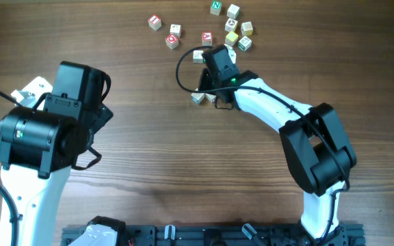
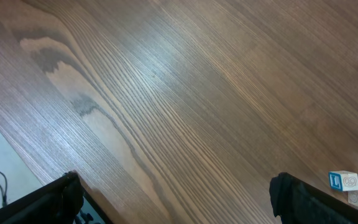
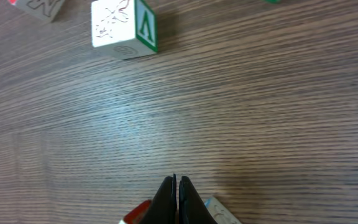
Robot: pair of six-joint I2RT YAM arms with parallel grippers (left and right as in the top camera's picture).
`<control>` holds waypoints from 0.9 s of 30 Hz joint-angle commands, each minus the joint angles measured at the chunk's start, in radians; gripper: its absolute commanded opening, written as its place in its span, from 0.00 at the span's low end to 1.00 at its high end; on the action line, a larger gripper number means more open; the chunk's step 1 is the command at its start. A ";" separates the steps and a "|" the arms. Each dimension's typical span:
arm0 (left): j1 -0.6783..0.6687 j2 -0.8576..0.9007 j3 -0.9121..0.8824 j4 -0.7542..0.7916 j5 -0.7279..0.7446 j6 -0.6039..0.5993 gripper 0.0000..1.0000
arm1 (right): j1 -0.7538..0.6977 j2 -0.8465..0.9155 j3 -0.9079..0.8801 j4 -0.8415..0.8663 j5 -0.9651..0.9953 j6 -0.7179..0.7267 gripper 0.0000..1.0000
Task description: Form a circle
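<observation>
Beyond right end effector (image 3: 176,186), letter cubes (image 1: 245,43)

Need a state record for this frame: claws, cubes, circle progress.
left claw: open, empty, over bare table
right claw: shut, empty, tips low amid the clump
clump: a few cubes, tight beside right claw
loose cubes: about ten, scattered beyond it
green-V cube: ahead of right claw, apart
task status: cubes make no ring shape

Fingers (image 2: 48,200) spread wide over wooden table (image 2: 166,93); pale cubes (image 2: 344,181) (perhaps four) at right.
</observation>
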State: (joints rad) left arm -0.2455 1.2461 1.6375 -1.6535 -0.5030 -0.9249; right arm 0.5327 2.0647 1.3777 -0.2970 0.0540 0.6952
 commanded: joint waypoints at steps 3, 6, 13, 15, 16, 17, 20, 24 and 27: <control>0.008 -0.006 0.003 -0.001 -0.003 0.002 1.00 | -0.011 0.019 0.031 -0.020 0.028 0.014 0.05; 0.008 -0.006 0.003 0.000 -0.003 0.002 1.00 | -0.011 0.019 0.031 -0.034 0.028 0.016 0.05; 0.008 -0.006 0.003 -0.001 -0.003 0.002 1.00 | -0.015 0.019 0.031 -0.045 0.027 0.022 0.05; 0.008 -0.006 0.003 0.000 -0.003 0.002 1.00 | -0.015 0.019 0.031 -0.049 0.027 0.023 0.04; 0.008 -0.006 0.003 0.000 -0.003 0.002 1.00 | -0.015 0.019 0.031 -0.050 0.027 0.023 0.05; 0.008 -0.006 0.003 0.000 -0.003 0.002 1.00 | -0.015 0.019 0.031 -0.052 0.027 0.029 0.05; 0.008 -0.006 0.003 -0.001 -0.003 0.002 1.00 | -0.015 0.019 0.031 -0.055 0.027 0.038 0.05; 0.008 -0.006 0.003 0.000 -0.003 0.002 1.00 | -0.015 0.019 0.031 -0.045 0.030 0.037 0.05; 0.008 -0.006 0.003 0.000 -0.003 0.002 1.00 | -0.017 0.019 0.032 -0.046 0.041 0.040 0.04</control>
State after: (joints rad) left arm -0.2455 1.2461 1.6375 -1.6535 -0.5030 -0.9249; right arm 0.5262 2.0647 1.3811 -0.3454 0.0616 0.7147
